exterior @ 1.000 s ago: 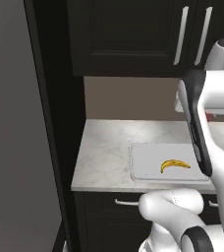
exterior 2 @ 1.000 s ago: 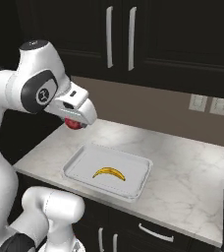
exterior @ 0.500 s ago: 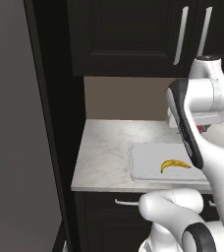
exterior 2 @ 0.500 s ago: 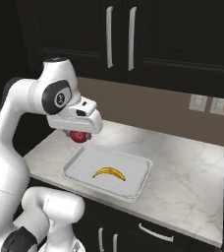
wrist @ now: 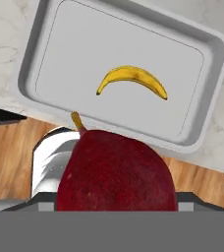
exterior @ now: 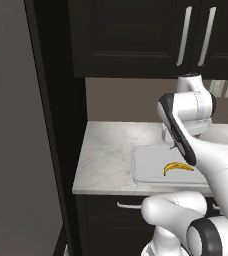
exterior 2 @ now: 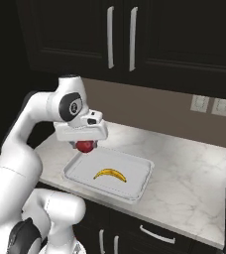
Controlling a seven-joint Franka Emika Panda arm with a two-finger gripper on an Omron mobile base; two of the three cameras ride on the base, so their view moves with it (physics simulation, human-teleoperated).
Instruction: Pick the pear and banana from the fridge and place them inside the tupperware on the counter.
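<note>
In the left base view, a tall dark panel stands at the far left, and beside it the counter [exterior: 111, 155] runs rightward, white-grey marbled stone over black cabinets with silver handles. On its right part sits the tupperware [exterior: 148, 170], a shallow white tray whose near edge lies close to the counter's front edge. Inside it lies the banana [exterior: 177, 167], flat on the tray floor, alone there, its curve arching upward in this view. The white arm crosses in front of the tray's right side and hides that end.

In the right base view, the tupperware [exterior 2: 140, 181] sits on the left half of the counter [exterior 2: 194, 168], with the banana [exterior 2: 110, 174] near the middle of its floor. Over the tray's back left corner hangs the gripper [exterior 2: 84, 144], pointing down, with the pear [exterior 2: 85, 146] held between its jaws; the jaws stand wide, closed on the dark red fruit. The pear is above the tray, not resting in it.

In the hand view, the pear [wrist: 116, 172] sits at the bottom, its short stem pointing toward the tupperware [wrist: 40, 34], where the banana [wrist: 132, 79] lies in the middle. Upper black cabinets with long silver handles [exterior 2: 120, 37] hang above the counter.
</note>
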